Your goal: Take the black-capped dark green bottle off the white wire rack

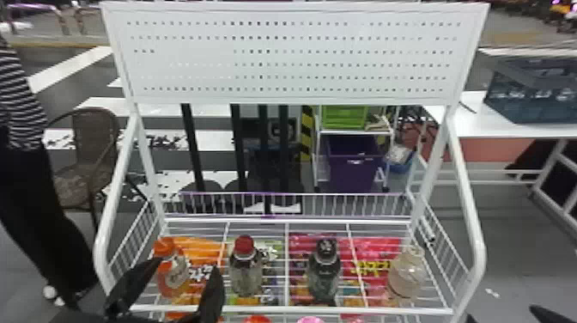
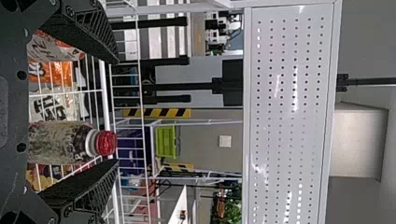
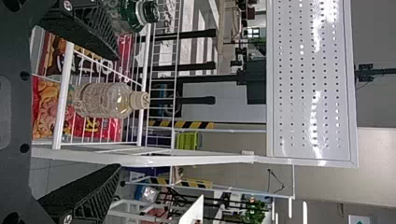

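Left gripper: (image 1: 187, 264) at the front left corner of the white wire rack (image 1: 279, 309), fingers wide apart, nothing held.
Right gripper: (image 1: 500, 312) outside the front right corner, fingers wide apart, nothing held.
Front edge: two round tops, one red-orange (image 1: 256, 319), one pink (image 1: 311, 319), just past the rail.
Bottles on the rack: four, upright, in a row near the front edge.
Black-capped dark green bottle: (image 1: 324, 277) on the rack, second from the right edge; the right wrist view catches its cap and shoulder.
Other three: orange-capped bottle (image 1: 172, 275) nearest the left edge, red-capped clear bottle (image 1: 246, 275) next to it, pale-capped clear bottle (image 1: 407, 275) nearest the right edge.
Snack packets: at least four, under the wires, orange (image 1: 199, 249) through red (image 1: 378, 249).
Back edge: white perforated panel (image 1: 292, 64) above it; both wrist views add the wall (image 2: 205, 154) behind.
Beyond: one green crate (image 1: 345, 117), one purple bin (image 1: 352, 172).
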Robot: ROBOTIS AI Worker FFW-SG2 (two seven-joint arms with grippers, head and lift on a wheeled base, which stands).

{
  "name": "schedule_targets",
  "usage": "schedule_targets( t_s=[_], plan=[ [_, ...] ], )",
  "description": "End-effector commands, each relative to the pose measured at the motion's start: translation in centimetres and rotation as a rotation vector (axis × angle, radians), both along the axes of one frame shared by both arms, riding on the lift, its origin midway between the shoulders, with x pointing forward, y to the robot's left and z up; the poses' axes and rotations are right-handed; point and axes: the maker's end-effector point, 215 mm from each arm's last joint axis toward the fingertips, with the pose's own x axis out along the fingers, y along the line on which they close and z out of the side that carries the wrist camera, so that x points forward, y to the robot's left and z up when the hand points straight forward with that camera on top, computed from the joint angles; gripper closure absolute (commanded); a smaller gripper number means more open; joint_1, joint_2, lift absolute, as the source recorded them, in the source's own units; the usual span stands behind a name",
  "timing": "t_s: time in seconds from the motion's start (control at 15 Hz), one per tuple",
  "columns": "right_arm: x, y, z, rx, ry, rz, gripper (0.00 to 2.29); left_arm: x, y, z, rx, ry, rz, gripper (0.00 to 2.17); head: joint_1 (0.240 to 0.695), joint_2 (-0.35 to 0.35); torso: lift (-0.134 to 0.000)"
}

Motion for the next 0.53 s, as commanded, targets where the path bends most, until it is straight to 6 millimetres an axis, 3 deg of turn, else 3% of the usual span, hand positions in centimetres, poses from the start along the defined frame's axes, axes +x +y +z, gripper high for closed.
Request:
schedule_targets(
  t_s=[0.0, 0.13, 0.47],
  plan=[
    [0.1, -0.3, 0.8, -0.008, -0.002, -0.002, 0.08, 0.1, -0.2, 0.1, 0.001, -0.005, -0.005, 0.14, 0.499, 0.000, 0.000],
    [0.0, 0.0, 1.6, -0.015, -0.012, 0.009, 0.08, 0.1, -0.7, 1.3, 0.000, -0.045, -0.013, 0.14, 0.499, 0.000, 0.000],
    [0.2, 0.7, 2.4, 0.003, -0.035, 0.014, 0.08, -0.1, 0.0, 1.6, 0.011, -0.055, -0.003, 0.14, 0.499, 0.000, 0.000]
  ],
)
